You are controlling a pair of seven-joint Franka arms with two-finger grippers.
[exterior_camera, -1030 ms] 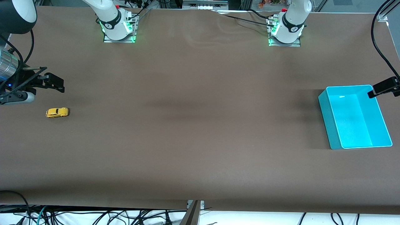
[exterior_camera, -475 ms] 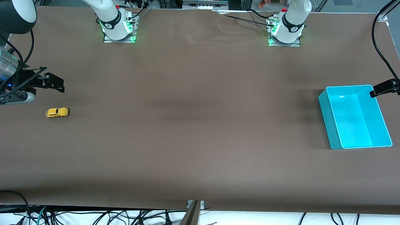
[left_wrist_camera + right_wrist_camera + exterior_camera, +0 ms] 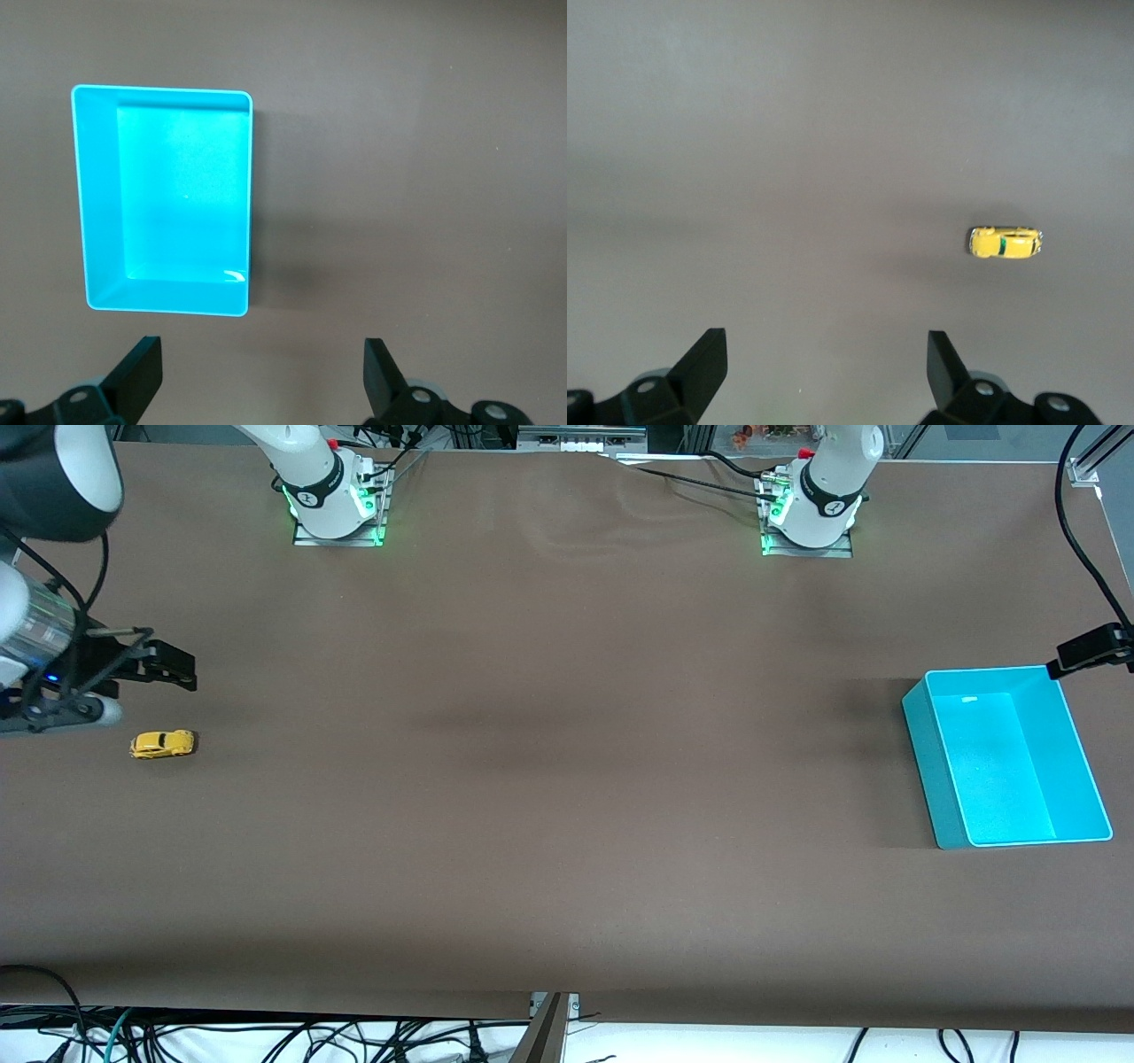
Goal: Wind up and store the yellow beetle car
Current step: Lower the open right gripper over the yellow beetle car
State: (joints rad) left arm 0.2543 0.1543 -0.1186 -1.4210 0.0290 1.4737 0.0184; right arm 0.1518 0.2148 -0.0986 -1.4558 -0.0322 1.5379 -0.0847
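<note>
The yellow beetle car [image 3: 163, 744] stands on its wheels on the brown table at the right arm's end. It also shows in the right wrist view [image 3: 1005, 243]. My right gripper [image 3: 175, 671] hangs open and empty over bare table beside the car, its jaws wide apart [image 3: 827, 363]. The turquoise bin [image 3: 921, 722] sits empty at the left arm's end and also shows in the left wrist view [image 3: 97, 204]. My left gripper [image 3: 1083, 657] is open and empty over the table just off the bin's corner [image 3: 263, 372].
Both arm bases [image 3: 337, 500] [image 3: 811, 509] stand along the table edge farthest from the front camera. A black cable [image 3: 1076, 558] hangs by the left arm. Cables lie below the table's front edge [image 3: 266, 1036].
My right gripper has shifted a little toward the left arm's end, closer to above the car. My left gripper has drifted slightly off the bin's rim. The car and bin have not moved.
</note>
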